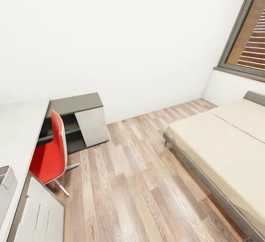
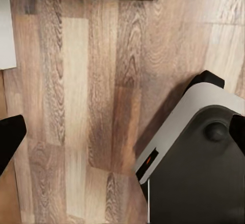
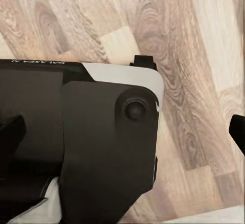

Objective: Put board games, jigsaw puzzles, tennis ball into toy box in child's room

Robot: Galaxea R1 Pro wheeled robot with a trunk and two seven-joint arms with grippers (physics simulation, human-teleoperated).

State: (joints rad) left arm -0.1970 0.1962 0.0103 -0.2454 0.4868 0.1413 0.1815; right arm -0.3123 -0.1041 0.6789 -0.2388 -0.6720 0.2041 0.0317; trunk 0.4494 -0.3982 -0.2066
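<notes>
**Between desk and bed: in transit, no toys in frame**

Across the head view: bare wood floor (image 1: 136, 175) down the middle, bed (image 1: 221, 150) at right, white desk (image 1: 16, 131) at left with red chair (image 1: 49, 153) tucked in beside it. Grey low cabinet (image 1: 79, 120) against the far wall, window (image 1: 250, 39) top right.

Bed surface as visible: plain beige mattress, no board games on the part in frame. Far end and near corner cut off, so cannot say for those. Desk: only a bare strip visible; a grey open container edge (image 1: 6, 185) at far left, possibly the toy box, too cropped to confirm. Puzzles, tennis ball, third board game: nowhere in these frames, so no read on look or location.

Arms hang low, both wrist cameras aimed straight at floor, robot base (image 2: 199, 162) underneath. Reads as a tucked travel pose, probably to keep clear of furniture while driving.

Left gripper (image 2: 122, 132): black fingertips at opposite edges of frame, spread wide, nothing between. Right gripper (image 3: 122, 132): same, tips at both frame edges, spread, empty; base (image 3: 92, 142) below it.

Fits either heading to fetch games from the bed or a turn back toward the desk; cannot settle which, nor how many toys are already boxed.
</notes>
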